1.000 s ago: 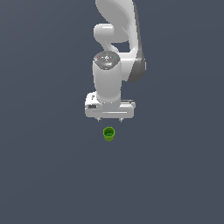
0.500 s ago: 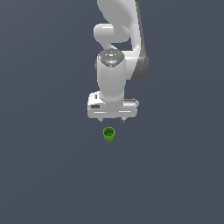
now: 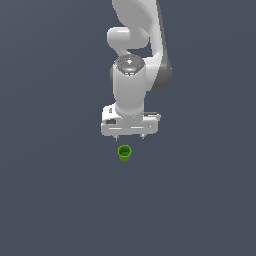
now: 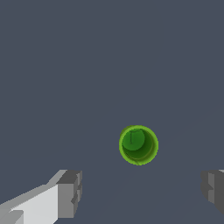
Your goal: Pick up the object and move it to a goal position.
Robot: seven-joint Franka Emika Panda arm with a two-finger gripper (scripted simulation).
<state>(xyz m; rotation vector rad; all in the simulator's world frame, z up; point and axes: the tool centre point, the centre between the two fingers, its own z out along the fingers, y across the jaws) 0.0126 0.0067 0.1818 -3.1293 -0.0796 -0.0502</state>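
The object is a small bright green cup (image 3: 124, 152) with a hollow top, standing upright on the dark grey floor. My white gripper (image 3: 129, 136) hangs above and just behind it, pointing down, with its two short fingertips spread wide. In the wrist view the cup (image 4: 138, 145) shows from above, its open top facing the camera, and it lies a little ahead of the line between the two fingers (image 4: 70, 192). The gripper (image 4: 142, 190) is open and empty.
A plain dark grey floor (image 3: 55, 200) fills both views. The white arm (image 3: 135, 55) rises behind the gripper in the exterior view. Nothing else shows.
The gripper has moved a little toward the exterior view's right, no closer to the cup. The cup has not moved.
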